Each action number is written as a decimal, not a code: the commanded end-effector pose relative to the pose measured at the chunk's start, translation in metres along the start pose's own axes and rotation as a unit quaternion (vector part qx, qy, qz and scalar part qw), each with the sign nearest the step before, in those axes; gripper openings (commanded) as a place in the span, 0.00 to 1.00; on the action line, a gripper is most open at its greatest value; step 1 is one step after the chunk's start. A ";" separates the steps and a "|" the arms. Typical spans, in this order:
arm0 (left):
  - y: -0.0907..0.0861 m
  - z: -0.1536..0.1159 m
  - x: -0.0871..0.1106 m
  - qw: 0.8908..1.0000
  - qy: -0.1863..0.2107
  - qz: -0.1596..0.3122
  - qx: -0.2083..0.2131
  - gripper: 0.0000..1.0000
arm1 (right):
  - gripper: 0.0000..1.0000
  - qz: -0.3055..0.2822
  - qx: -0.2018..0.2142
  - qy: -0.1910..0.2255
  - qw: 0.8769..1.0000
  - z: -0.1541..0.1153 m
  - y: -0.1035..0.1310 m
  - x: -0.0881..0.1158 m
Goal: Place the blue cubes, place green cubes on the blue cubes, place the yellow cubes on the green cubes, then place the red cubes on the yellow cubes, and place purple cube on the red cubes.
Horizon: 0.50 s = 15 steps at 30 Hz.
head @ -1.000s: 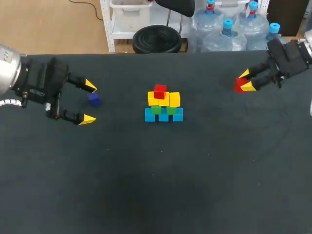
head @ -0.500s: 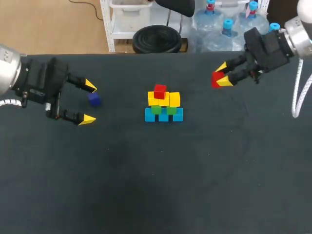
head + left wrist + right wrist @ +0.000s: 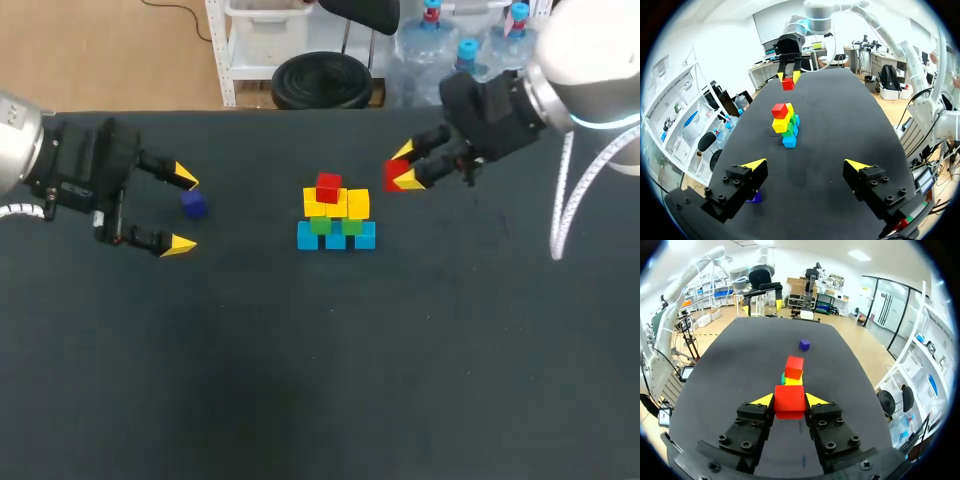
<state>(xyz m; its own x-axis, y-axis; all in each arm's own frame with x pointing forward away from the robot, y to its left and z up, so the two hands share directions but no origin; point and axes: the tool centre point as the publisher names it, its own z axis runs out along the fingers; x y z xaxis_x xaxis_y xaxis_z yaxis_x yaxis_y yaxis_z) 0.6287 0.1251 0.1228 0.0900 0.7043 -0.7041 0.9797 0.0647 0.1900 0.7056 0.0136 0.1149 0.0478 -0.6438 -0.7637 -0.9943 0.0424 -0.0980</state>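
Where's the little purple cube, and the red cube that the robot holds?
small purple cube (image 3: 194, 204): head view, its top face.
red cube (image 3: 789, 406) held by the right gripper (image 3: 790, 400): right wrist view, its near face.

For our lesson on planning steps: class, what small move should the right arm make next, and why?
Probably carry the held red cube across to the stack and lower it onto the bare yellow cube beside the other red cube. The right fingers grip it, short of the stack.
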 end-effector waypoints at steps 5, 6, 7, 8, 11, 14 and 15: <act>-0.001 0.000 0.002 1.000 -0.003 0.002 -0.002 1.00 | 0.00 -0.002 -0.013 0.001 1.000 0.017 -0.010 -0.009; -0.001 0.000 0.002 1.000 -0.003 0.002 -0.002 1.00 | 0.00 -0.002 -0.014 0.002 1.000 0.019 -0.010 -0.010; -0.001 0.000 0.002 1.000 -0.003 0.002 -0.002 1.00 | 0.00 -0.001 -0.016 0.002 1.000 0.020 -0.011 -0.010; -0.001 0.000 0.002 1.000 -0.003 0.002 -0.002 1.00 | 0.00 -0.001 -0.017 0.002 1.000 0.022 -0.011 -0.011; -0.001 0.000 0.002 1.000 -0.003 0.002 -0.002 1.00 | 0.00 -0.001 -0.021 0.001 1.000 0.027 -0.010 -0.013; -0.001 0.000 0.002 1.000 -0.003 0.002 -0.002 1.00 | 0.00 0.000 -0.024 0.000 1.000 0.032 -0.009 -0.015; -0.001 0.000 0.002 1.000 -0.003 0.002 -0.002 1.00 | 0.00 0.000 -0.025 0.000 1.000 0.033 -0.009 -0.016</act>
<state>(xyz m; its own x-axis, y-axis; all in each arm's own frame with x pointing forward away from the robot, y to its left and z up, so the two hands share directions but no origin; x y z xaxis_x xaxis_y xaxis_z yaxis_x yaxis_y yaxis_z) 0.6287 0.1251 0.1228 0.0900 0.7043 -0.7041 0.9797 0.0647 0.1900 0.7133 0.0445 0.1090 0.0482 -0.6435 -0.7639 -0.9975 0.0079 -0.0697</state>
